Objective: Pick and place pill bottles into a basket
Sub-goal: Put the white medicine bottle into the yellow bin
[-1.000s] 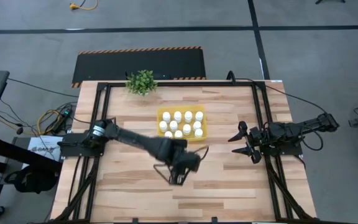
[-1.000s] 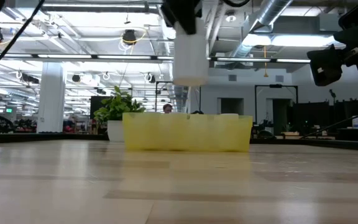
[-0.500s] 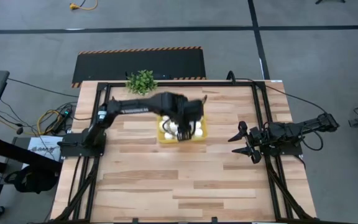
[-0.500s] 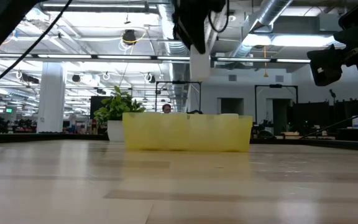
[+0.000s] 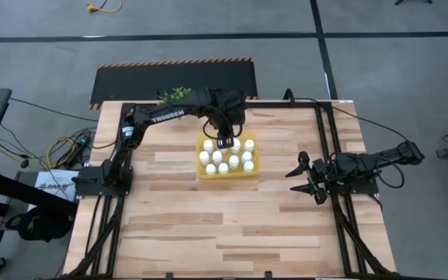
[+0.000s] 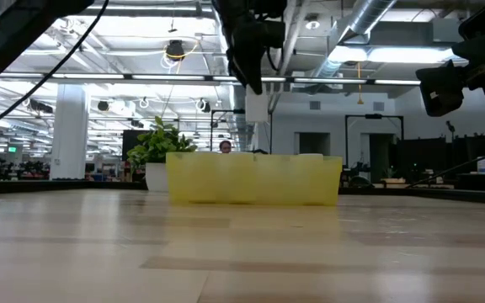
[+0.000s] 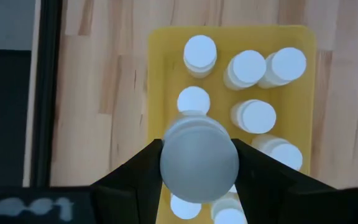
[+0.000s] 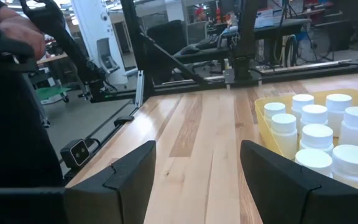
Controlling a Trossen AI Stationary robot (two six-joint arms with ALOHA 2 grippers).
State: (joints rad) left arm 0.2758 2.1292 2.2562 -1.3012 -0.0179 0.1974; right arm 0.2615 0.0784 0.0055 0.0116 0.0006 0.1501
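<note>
— About ten small white round-capped pill bottles (image 5: pixel 225 156) stand upright in the shallow bright-yellow rectangular tray (image 5: pixel 255 163), as far as the high view lets me count. Where is the other one?

— Clamped in the left gripper (image 5: pixel 225 141). Its two dark fingers (image 7: pixel 138 174) press on either side of a white cylindrical bottle (image 7: pixel 199 160), held cap-up over the tray's far end, the end nearer the small green leafy plant (image 5: pixel 176 95).

— Is that bottle touching the others?

— No. From table height it hangs (image 6: pixel 257 107) above the tray's yellow wall (image 6: pixel 253 179), clear of the rim. Below it, the left wrist view shows bare yellow floor on one side and capped bottles (image 7: pixel 248 68) on the other.

— And the right gripper (image 5: pixel 305 176)?

— Parked near the right edge of the pale wooden plank table (image 5: pixel 177 225), well apart from the tray, fingers (image 8: pixel 120 180) spread with nothing between them. It faces the tray, and the bottles inside (image 8: pixel 314 132) are visible past its fingers.
</note>
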